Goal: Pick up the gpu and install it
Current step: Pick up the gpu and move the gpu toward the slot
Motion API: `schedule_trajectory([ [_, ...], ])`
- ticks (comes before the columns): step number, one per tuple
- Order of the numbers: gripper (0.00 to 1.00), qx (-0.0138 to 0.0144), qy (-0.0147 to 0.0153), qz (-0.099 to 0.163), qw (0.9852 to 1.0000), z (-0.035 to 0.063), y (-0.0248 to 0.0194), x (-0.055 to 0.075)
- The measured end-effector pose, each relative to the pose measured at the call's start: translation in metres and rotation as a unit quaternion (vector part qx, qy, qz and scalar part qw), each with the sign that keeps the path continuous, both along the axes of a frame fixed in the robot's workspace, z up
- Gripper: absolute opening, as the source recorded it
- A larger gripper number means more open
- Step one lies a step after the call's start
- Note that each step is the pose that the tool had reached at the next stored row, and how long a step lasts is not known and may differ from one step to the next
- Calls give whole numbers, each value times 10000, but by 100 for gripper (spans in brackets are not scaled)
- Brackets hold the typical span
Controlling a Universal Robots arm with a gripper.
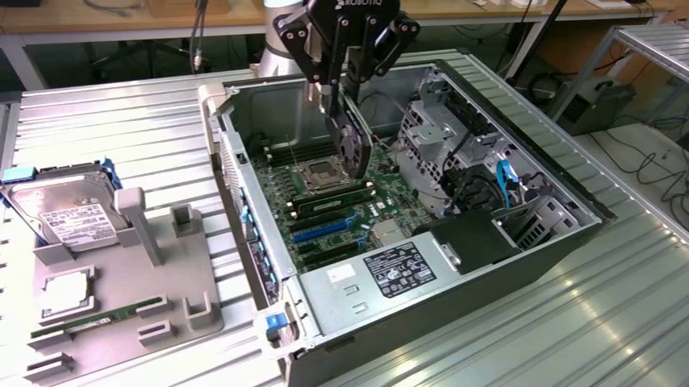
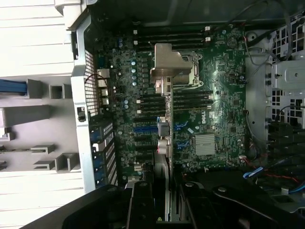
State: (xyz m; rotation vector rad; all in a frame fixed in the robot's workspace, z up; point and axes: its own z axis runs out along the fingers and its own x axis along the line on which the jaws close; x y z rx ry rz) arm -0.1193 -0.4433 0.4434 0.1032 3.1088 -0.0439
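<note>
The end effector (image 1: pixel 342 85) pinches the gpu (image 1: pixel 356 145) upright, upper middle of the frame, above the motherboard (image 1: pixel 277 165) inside the open case (image 1: pixel 453 314). Pickup looks done; the card is not yet seated

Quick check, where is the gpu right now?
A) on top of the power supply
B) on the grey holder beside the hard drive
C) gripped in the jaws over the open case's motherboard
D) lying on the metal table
C: the gpu hangs edge-down from the gripper, over the motherboard inside the open case.
</note>
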Motion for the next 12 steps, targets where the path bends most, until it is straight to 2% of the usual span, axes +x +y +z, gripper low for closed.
schedule_trajectory([
  [12,26,-9,0,0,10000,0,0,52],
])
